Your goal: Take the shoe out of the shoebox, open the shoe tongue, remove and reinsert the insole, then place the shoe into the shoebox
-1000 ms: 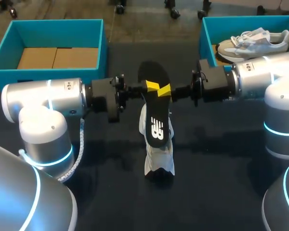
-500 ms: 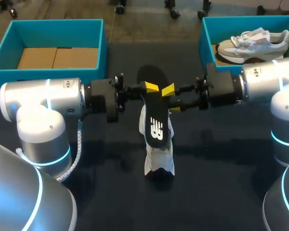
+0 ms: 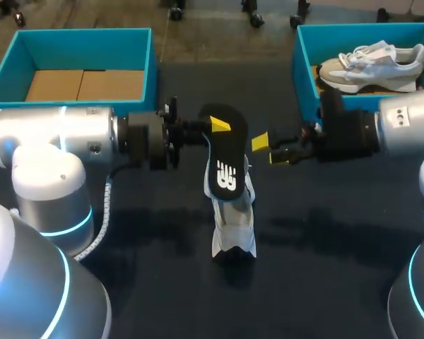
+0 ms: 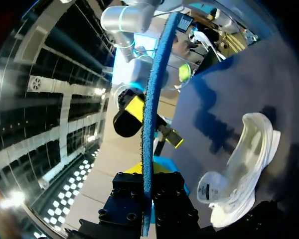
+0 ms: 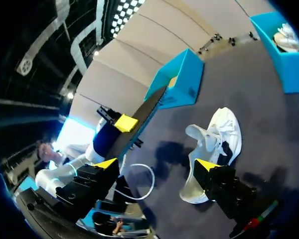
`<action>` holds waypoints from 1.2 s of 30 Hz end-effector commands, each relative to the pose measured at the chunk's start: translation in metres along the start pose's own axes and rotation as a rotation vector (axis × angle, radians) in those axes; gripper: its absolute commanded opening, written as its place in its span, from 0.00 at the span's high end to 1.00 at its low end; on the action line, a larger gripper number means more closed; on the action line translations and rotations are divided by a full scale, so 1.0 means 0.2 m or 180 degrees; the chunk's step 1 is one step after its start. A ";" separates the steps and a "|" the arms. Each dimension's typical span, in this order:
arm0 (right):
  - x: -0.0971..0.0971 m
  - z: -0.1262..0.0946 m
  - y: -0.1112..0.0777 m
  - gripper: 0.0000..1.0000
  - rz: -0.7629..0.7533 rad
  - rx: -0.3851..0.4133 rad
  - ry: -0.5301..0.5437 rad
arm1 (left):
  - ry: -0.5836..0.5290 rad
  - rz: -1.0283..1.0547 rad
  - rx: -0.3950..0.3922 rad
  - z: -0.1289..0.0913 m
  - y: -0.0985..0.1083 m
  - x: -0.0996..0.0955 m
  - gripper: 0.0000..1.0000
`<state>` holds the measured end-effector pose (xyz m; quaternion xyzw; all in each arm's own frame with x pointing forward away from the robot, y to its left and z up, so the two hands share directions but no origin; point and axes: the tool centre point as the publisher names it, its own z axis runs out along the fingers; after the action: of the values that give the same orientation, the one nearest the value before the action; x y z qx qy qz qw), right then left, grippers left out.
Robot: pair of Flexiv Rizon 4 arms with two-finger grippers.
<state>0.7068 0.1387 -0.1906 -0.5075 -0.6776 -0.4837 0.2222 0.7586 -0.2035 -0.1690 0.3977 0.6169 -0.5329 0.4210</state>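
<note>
Nearest on the dark table (image 3: 325,233), the white shoe (image 3: 233,227) is seen lying between the two arms, outside both boxes, with its opening turned upward. Above it the black insole (image 3: 225,159) is held off the table, its printed face toward the head camera and its far end raised; in the head view its near end overlaps the shoe, while in the right wrist view it is seen apart from the shoe. The insole is clamped at its far part by the left gripper (image 3: 215,127), whose fingers are closed on it from both sides; in the left wrist view the insole is seen edge-on, with a blue underside, running straight out from between the black finger blocks. The right gripper (image 3: 268,150) is found just beside the insole, on its right, not touching it, with the yellow tips spread wide and nothing between them. Farther back, at the table's far left, the left shoebox (image 3: 71,107) is seen, teal-walled, with only a cardboard (image 3: 85,85) floor showing inside. At the far right the right shoebox (image 3: 304,67), of the same teal, is seen with a second shoe (image 3: 371,60) lying in it on its side.
</note>
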 end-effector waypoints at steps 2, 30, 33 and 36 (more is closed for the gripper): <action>0.02 -0.05 -0.03 0.00 -0.0360 0.0068 -0.0120 | 0.0123 -0.0224 0.0051 -0.01 -0.06 -0.03 1.00; 0.08 -0.10 -0.01 0.00 -0.1595 0.0763 -0.0153 | 0.0265 -0.0794 0.0204 -0.05 -0.18 -0.06 1.00; 0.08 -0.10 -0.01 0.00 -0.1595 0.0763 -0.0153 | 0.0300 -0.0875 0.0206 -0.05 -0.20 -0.07 1.00; 0.08 -0.10 -0.01 0.00 -0.1595 0.0763 -0.0153 | 0.0332 -0.0999 0.0191 -0.06 -0.21 -0.08 1.00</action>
<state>0.6949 0.1271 -0.1698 -0.3049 -0.8392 -0.4285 0.1385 0.7258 -0.1994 -0.1454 0.3358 0.6701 -0.5938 0.2925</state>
